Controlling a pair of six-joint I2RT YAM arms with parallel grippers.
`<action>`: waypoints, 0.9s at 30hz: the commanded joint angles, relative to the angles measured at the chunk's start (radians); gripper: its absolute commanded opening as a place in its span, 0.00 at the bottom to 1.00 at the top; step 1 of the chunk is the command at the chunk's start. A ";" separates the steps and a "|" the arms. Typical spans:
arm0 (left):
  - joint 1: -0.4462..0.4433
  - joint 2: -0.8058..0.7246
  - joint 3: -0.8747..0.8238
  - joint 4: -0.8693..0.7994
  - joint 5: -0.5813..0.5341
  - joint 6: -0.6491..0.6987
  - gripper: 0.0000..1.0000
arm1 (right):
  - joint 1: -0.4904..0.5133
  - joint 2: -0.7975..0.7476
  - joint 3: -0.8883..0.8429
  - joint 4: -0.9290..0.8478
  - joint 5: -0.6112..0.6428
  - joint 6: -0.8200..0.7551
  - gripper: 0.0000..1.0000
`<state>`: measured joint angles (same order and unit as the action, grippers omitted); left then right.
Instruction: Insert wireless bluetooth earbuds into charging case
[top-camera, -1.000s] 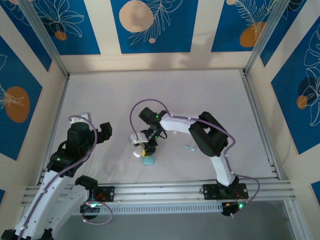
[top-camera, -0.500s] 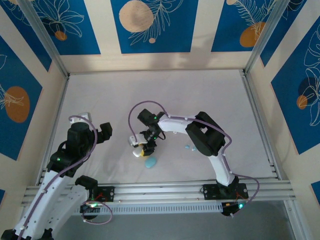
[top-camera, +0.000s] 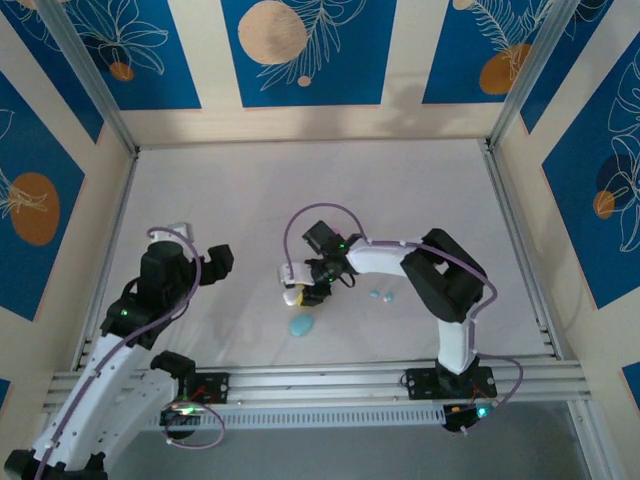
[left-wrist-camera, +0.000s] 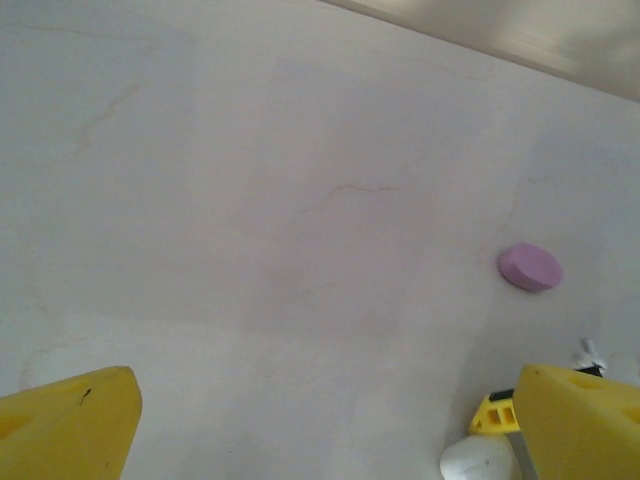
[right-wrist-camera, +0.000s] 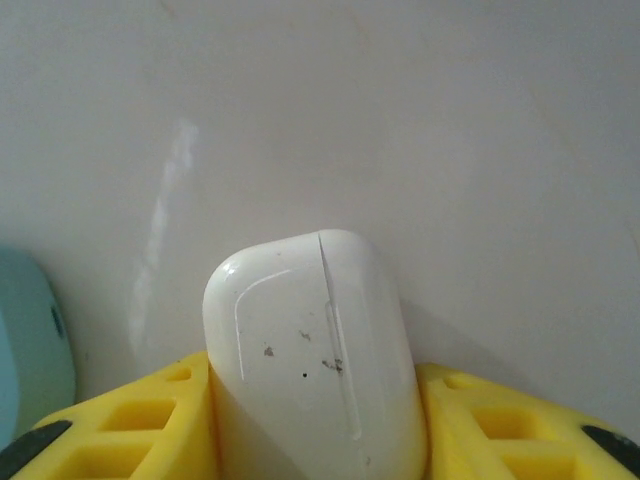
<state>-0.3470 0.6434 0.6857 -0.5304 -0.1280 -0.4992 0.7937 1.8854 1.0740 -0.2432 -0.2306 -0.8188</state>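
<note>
Right hand (top-camera: 306, 292): pinching the white case (top-camera: 292, 296) from both sides, low over the counter (top-camera: 400, 200).
Grip from the right wrist: yellow fingers (right-wrist-camera: 130, 425) tight against either flank of the white case (right-wrist-camera: 312, 330); rounded end poking out past them, lid shut, seam running lengthwise, a few dark specks on the shell.
Left hand (top-camera: 218, 262): spread wide, holding nothing, well to the left of the white case, above bare counter.
Left hand from its own wrist (left-wrist-camera: 325, 400): yellow fingers (left-wrist-camera: 70, 425) far apart at the lower corners; white case (left-wrist-camera: 480, 462) at the bottom edge, just inside the right-side finger.
Cyan earbuds (top-camera: 380, 294): two tiny buds side by side, loose on the counter, to the right of the white case and apart from it.
Cyan case (top-camera: 300, 325): flat on the counter, just on the arm-base side of the white case, not touching it; at the left edge of the right wrist view (right-wrist-camera: 30, 345).
Pink case (left-wrist-camera: 530, 268): flat on the counter beyond the white case, apart from it.
</note>
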 joint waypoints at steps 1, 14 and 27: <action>0.010 0.033 -0.016 0.126 0.168 -0.009 0.93 | -0.007 -0.114 -0.088 0.164 0.050 0.149 0.43; -0.011 0.218 -0.031 0.600 0.717 -0.114 0.81 | -0.020 -0.578 -0.307 0.451 0.207 0.382 0.43; -0.171 0.327 0.043 0.607 0.786 -0.053 0.79 | 0.020 -0.705 -0.301 0.493 0.236 0.362 0.43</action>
<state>-0.4854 0.9539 0.6804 0.0605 0.6254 -0.5877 0.8021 1.2125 0.7719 0.2070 -0.0055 -0.4522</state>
